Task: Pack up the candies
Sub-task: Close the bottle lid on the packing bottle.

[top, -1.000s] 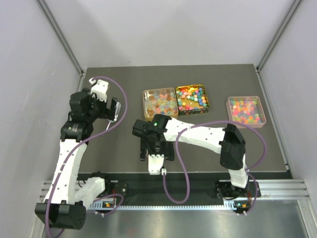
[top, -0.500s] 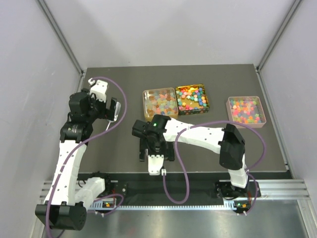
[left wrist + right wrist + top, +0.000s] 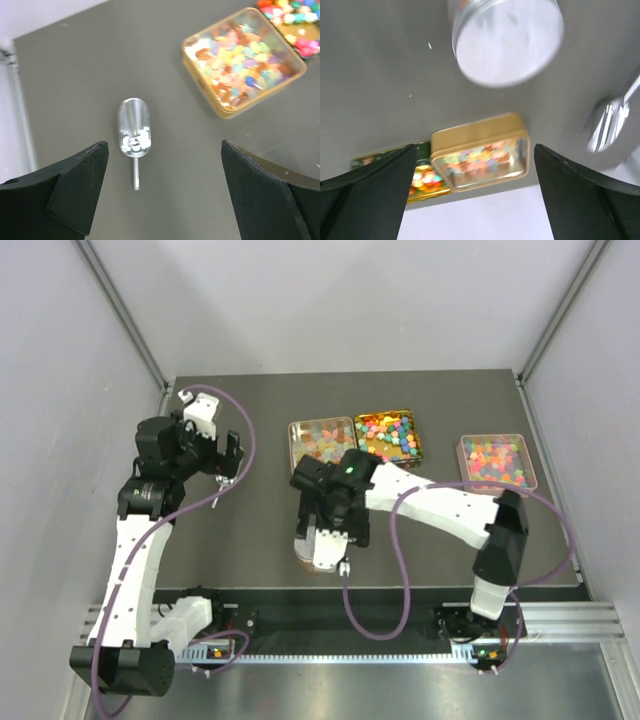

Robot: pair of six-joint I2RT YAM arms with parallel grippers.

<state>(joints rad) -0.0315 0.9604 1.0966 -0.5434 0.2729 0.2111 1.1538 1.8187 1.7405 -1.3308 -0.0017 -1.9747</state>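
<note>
Three containers are filled with the candies (image 3: pixel 390 435), all set on the far half of the dark table (image 3: pixel 260 530). One is a gold tin (image 3: pixel 204 89) whose contents are seen pale through what looks like a clear lid. An open gold tin (image 3: pixel 392 466) is placed just beside it on the right, and a pink tray (image 3: pixel 462 462) is set well apart toward the right edge.

The left gripper (image 3: pixel 165 145) is held above the table to the left of the tins, its jaws spread wide with nothing between them. A silver scoop (image 3: pixel 134 131) is seen lying flat on the table below it, handle toward the camera, apart from the lidded tin.

The right gripper (image 3: pixel 475 150) is likewise spread fully and empty, poised near the table's middle on the near side of the lidded tin. A round container (image 3: pixel 507 40) with a pale silvery top is shown blurred in the right wrist view, close to the camera and clear of the fingers.
</note>
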